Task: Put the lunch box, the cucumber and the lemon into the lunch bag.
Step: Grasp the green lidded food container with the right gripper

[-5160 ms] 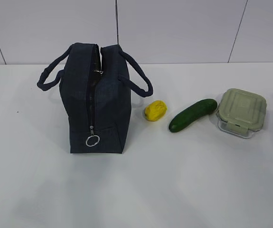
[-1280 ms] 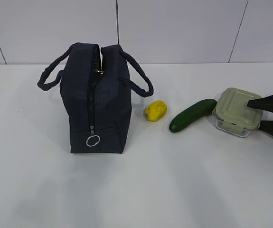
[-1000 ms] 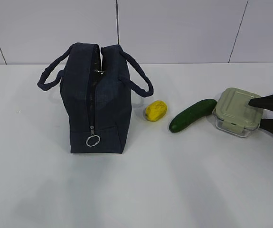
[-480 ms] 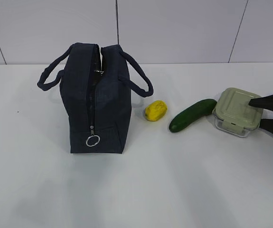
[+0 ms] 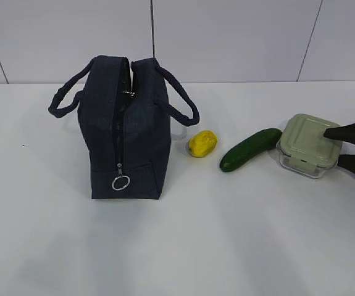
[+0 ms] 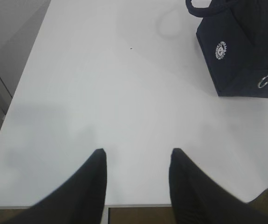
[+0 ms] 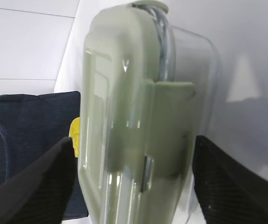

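White tabletop [image 5: 226, 246] filled the scene, matte & evenly lit, backed by a pale grey panelled wall [image 5: 226, 37] w/ thin dark seams. In the left wrist view the table's near edge showed, w/ grey cabinet fronts [image 6: 3, 70] beyond its left side.

Lunch bag [image 5: 126, 129] stood upright at left-centre, handles drooping to either side, zipper ring pull [image 5: 121, 182] hanging low on the end facing the camera; a slit showed at the top. Lemon [image 5: 202, 143] lay just right of the bag. Cucumber [image 5: 250, 148] lay diagonally right of the lemon, its far end near the lunch box [image 5: 309, 145], which sat on the table at far right.

Right gripper [image 5: 345, 148] had jaws spread wide, one finger above the lid, the other at the side of the box; firm contact could not be told. Left gripper [image 6: 137, 156], jaws apart & holding nothing, hung over bare table, well apart from the bag.
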Controlling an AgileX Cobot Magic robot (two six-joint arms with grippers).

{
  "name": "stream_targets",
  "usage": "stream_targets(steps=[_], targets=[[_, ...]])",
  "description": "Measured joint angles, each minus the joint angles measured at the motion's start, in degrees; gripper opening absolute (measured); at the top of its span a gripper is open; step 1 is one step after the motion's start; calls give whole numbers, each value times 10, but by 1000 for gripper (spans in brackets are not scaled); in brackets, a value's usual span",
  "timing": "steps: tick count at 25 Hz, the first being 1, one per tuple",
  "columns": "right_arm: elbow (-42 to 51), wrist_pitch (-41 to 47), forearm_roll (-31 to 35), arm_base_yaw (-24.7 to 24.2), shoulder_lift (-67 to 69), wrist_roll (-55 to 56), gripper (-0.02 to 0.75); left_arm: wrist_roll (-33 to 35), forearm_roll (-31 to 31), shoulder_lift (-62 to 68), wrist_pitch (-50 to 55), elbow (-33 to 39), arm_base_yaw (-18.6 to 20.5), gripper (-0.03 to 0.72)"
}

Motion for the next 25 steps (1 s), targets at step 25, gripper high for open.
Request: stream_targets(steps=[25], targets=[[0,0,-15,0,0,10,500,0,0,0,0,0,0,317]])
